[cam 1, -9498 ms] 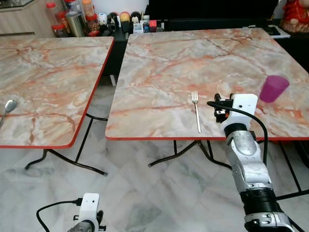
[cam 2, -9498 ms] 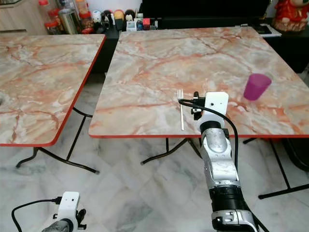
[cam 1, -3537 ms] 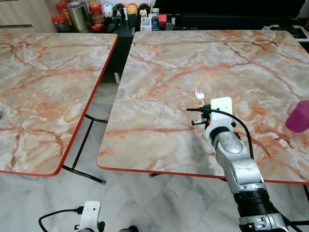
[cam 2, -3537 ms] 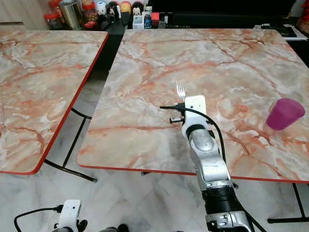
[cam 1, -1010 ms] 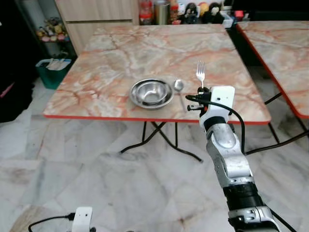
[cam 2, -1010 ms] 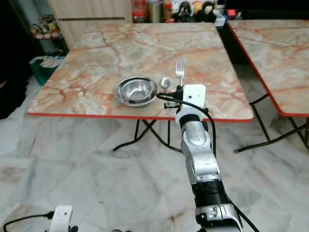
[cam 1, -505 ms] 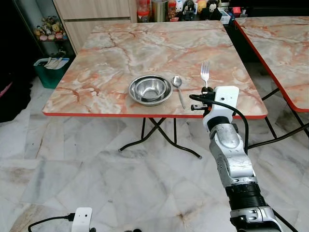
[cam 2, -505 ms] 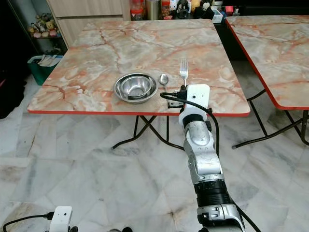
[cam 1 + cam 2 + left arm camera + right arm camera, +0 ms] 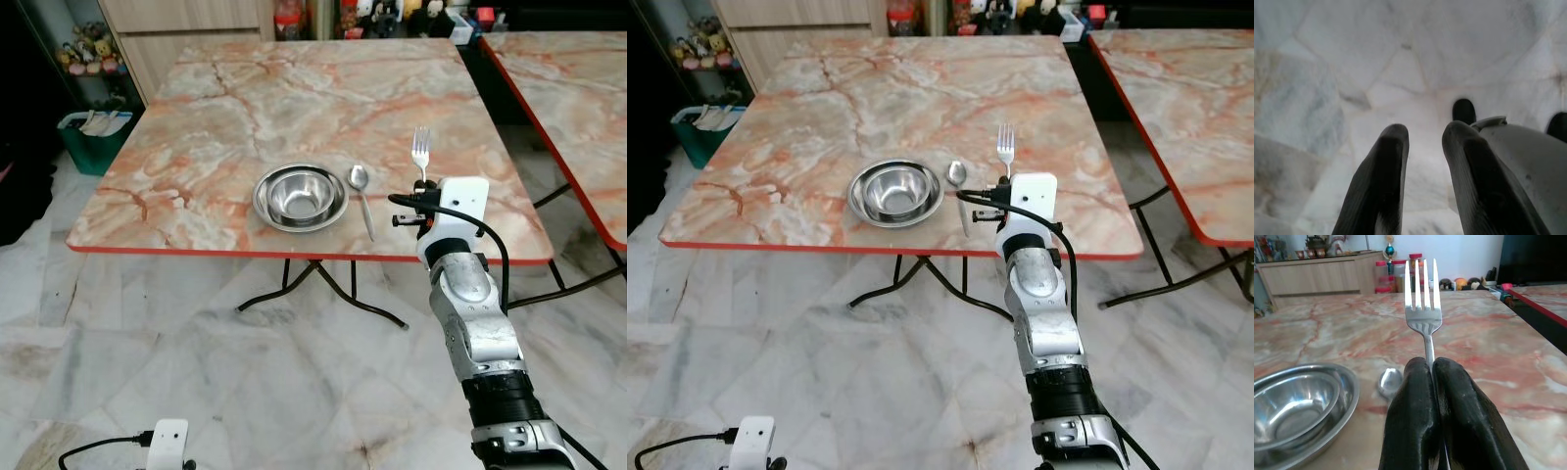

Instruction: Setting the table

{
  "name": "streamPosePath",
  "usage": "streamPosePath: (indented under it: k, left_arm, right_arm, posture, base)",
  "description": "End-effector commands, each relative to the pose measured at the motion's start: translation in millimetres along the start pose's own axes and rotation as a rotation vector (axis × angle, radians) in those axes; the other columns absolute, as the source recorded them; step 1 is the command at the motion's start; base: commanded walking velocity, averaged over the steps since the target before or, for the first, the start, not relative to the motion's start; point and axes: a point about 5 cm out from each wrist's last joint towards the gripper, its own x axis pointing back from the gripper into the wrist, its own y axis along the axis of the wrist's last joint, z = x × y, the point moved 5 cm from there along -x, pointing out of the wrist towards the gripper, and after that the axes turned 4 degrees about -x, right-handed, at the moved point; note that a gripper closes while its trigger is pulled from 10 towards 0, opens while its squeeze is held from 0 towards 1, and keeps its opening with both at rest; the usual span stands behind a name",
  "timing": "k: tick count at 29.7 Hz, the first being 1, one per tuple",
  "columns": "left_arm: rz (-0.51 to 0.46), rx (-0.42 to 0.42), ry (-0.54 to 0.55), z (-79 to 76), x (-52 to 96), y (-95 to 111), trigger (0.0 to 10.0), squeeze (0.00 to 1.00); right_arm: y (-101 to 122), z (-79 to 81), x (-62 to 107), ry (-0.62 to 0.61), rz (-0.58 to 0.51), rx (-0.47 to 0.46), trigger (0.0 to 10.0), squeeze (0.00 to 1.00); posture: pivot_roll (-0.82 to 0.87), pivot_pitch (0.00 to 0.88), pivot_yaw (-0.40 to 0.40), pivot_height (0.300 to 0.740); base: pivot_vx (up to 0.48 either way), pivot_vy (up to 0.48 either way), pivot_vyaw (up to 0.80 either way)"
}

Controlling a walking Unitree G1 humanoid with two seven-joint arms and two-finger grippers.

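Carried from the neighbouring table, a fork now stands upright at centre frame, clamped in the right gripper above the marble table.

Lower left of the fork, a steel bowl sits with a spoon just beside it, near the table's front edge. The place setting looks partly done; the fork is not yet laid down, probably next to the spoon. At bottom left, the left gripper hangs idle over the tiled floor, fingers slightly apart.
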Motion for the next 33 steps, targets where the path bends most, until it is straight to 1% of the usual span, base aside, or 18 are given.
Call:
streamPosePath:
  k: [1,10,16,20,23,26,33]
  left_arm:
    - [0.004,-0.027,-0.014,-3.7,0.1,-1.9,10.0,0.00]
    - [0.004,-0.027,-0.018,-6.0,-0.2,-1.1,10.0,0.00]
    - [0.005,-0.025,-0.019,-7.5,-0.5,-0.5,10.0,0.00]
    - [0.007,-0.027,-0.016,-8.1,-0.7,-0.2,10.0,0.00]
    - [0.008,-0.026,-0.013,-7.7,-0.8,-0.2,10.0,0.00]
    - [0.007,-0.026,-0.011,-7.0,-0.7,-0.1,10.0,0.00]
    - [0.002,-0.025,-0.008,-6.2,-0.7,0.7,10.0,0.00]
  right_arm:
    - [-2.1,-10.8,1.3,-0.026,0.010,0.016,10.0,0.00]
    - [-6.2,-12.8,2.7,-0.033,0.031,0.027,10.0,0.00]
    - [-15.6,-15.9,5.7,-0.041,0.062,0.030,10.0,0.00]
    - [-27.3,-16.1,7.6,-0.034,0.107,0.036,10.0,0.00]
    - [-38.5,-18.3,9.5,-0.040,0.139,0.020,10.0,0.00]
    - [-39.6,-18.8,10.1,-0.039,0.140,0.023,10.0,0.00]
    - [-41.0,-21.2,10.8,-0.041,0.144,0.023,10.0,0.00]
  posture:
    - [-0.01,0.109,0.046,0.740]
    - [-0.01,0.114,0.043,0.740]
    - [-0.01,0.119,0.041,0.740]
    - [-0.01,0.123,0.040,0.740]
    - [0.00,0.124,0.039,0.740]
    - [0.00,0.126,0.038,0.740]
    - [-0.01,0.125,0.039,0.740]
  base:
    - [0.364,0.000,0.00]
    - [0.367,0.000,0.00]
    - [0.366,0.000,0.00]
    - [0.329,0.000,0.00]
    - [0.085,0.000,0.00]
    - [0.000,0.000,0.00]
    - [0.296,0.000,0.00]
